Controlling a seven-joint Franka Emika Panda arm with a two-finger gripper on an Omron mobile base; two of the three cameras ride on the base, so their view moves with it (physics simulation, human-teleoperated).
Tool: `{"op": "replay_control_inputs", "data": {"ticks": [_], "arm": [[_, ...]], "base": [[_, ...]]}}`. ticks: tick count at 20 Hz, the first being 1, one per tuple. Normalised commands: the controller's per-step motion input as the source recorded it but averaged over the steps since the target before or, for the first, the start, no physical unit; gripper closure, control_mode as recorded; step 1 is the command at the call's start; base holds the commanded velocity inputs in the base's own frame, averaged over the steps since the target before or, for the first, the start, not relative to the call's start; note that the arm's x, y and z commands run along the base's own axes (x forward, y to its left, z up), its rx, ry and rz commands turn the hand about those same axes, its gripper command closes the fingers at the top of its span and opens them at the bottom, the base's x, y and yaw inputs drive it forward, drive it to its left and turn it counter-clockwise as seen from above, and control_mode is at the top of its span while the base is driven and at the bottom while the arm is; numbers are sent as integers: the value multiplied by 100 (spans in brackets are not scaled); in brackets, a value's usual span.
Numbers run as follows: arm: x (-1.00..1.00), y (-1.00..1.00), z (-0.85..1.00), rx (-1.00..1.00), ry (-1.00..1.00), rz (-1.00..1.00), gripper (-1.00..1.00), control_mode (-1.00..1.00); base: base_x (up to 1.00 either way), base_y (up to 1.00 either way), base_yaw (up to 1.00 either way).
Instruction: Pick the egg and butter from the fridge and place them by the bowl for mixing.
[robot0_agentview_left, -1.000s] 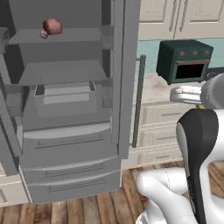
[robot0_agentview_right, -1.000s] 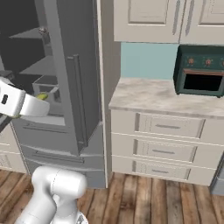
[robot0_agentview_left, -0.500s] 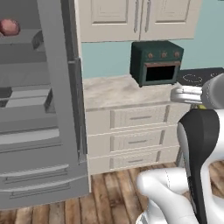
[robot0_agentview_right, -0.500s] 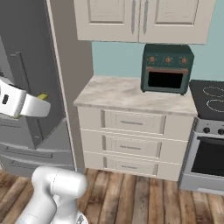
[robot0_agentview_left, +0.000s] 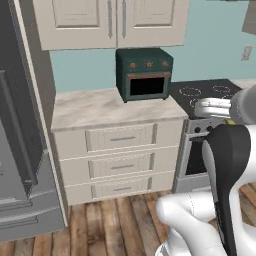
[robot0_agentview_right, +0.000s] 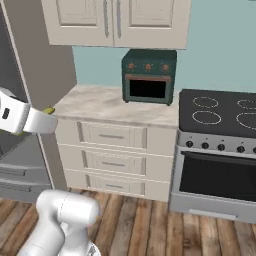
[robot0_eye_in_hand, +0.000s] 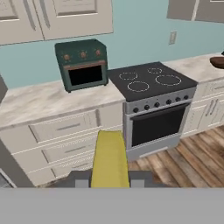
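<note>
Butter (robot0_eye_in_hand: 109, 159) was sitting right in the pincer (robot0_eye_in_hand: 109, 181), clamped between the two dark tips in the hand view, sticking out forward as a flat yellow bar. From the right base view you could just see a bit of yellow (robot0_agentview_right: 48, 110) poking out past the white hand, hanging in the air in front of the left end of the marble tabletop (robot0_agentview_right: 100, 102), not touching it.

Fridge (robot0_agentview_left: 22, 165) was off at the left edge of the left base view, grey door and drawers showing. Next to it was the cream drawer unit (robot0_agentview_left: 117, 162) under that tabletop, with a dark green toaster oven (robot0_agentview_left: 144, 74) parked at the back right corner. Right of that stood a stove (robot0_agentview_right: 220, 150) with a black cooktop and black oven door.

Way off at the far right in the hand view, a dark brown thing, probably the bowl (robot0_eye_in_hand: 218, 62), sat on another stretch of tabletop beyond the stove, well apart from the butter.
</note>
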Motion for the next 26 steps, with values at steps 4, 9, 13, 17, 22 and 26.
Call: {"op": "replay_control_inputs", "data": {"ticks": [4,9,13,17,22,26], "arm": [[0,0,0,0,0,0,100,100],[0,0,0,0,0,0,100,100],[0,0,0,0,0,0,100,100],[0,0,0,0,0,0,100,100],[0,0,0,0,0,0,100,100],[0,0,0,0,0,0,100,100]], "base": [[7,-91,0],[20,-92,0],[32,-99,0],[23,-96,0],[13,-100,0],[0,-89,0]]}}
